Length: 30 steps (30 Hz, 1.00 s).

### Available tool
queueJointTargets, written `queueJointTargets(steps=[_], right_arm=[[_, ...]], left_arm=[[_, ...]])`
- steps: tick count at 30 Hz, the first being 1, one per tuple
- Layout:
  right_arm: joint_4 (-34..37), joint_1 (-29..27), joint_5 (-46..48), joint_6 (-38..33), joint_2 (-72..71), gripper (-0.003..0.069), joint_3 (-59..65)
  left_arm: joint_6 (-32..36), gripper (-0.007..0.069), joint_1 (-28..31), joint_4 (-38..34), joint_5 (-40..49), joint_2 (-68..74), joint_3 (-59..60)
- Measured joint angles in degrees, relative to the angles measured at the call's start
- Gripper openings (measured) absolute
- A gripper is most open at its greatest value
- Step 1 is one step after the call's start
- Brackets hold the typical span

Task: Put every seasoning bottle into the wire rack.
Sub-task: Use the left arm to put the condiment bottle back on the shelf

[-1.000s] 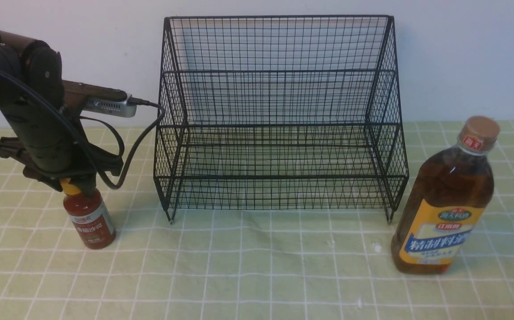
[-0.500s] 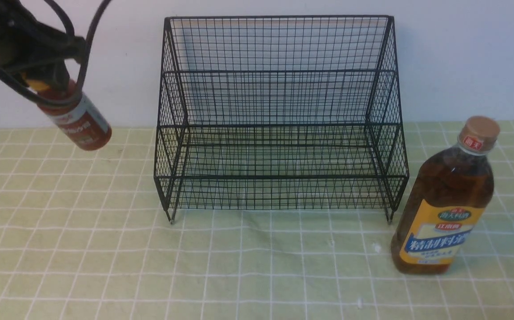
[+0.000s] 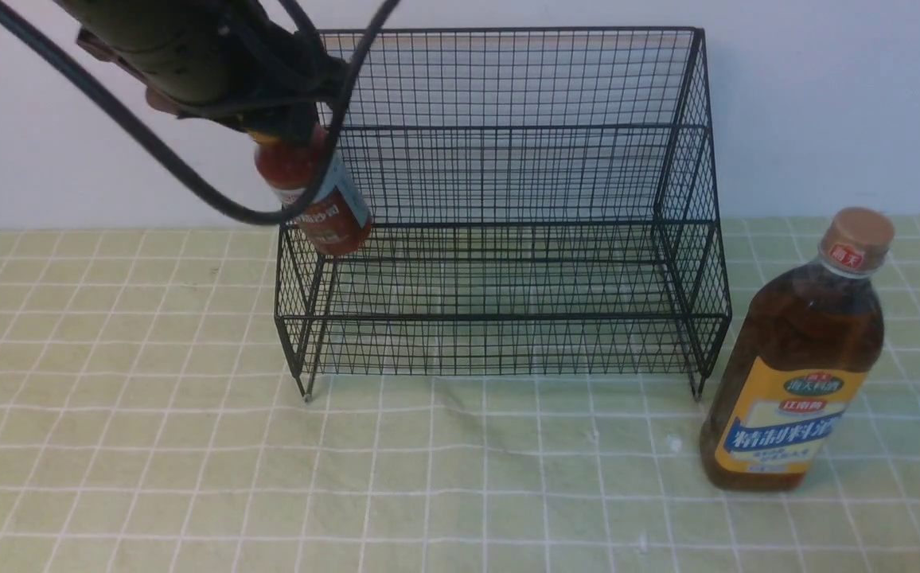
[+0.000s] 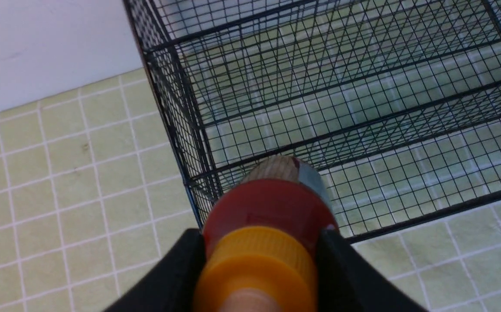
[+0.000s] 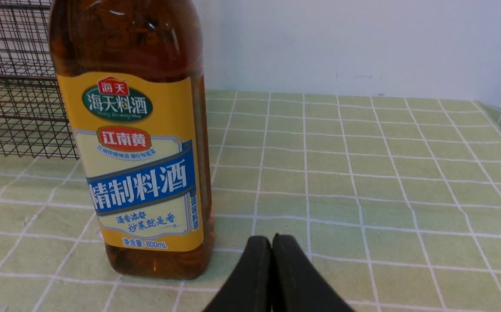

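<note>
Green-checked desk (image 3: 150, 477), white wall: left claw (image 4: 261, 247) clamped on neck of red-sauce bottle (image 3: 317, 199), tilted beside wire rack (image 3: 500, 318) left side; clear the wire, level it, then lower; right claw (image 5: 272, 260) pinched closed, empty.

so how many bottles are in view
2: the red sauce bottle, held in the left gripper by the wire rack's left end; the brown bottle, standing right of it.
</note>
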Motion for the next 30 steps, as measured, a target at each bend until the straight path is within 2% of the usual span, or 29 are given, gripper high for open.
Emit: queueJointTargets(steps=[26, 28, 30], right_arm=[[0.0, 0.0, 0.0, 0.0, 0.0, -0.0015, 0.0], [0.0, 0.0, 0.0, 0.0, 0.0, -0.0015, 0.0], [0.0, 0.0, 0.0, 0.0, 0.0, -0.0015, 0.0]], left_arm=[[1.08, 0.0288, -0.06, 0.22, -1.32, 13.37, 0.0], [1.08, 0.0301, -0.06, 0.22, -1.32, 14.55, 0.0], [1.08, 0.0348, -0.06, 0.22, -1.73, 15.48, 0.0]])
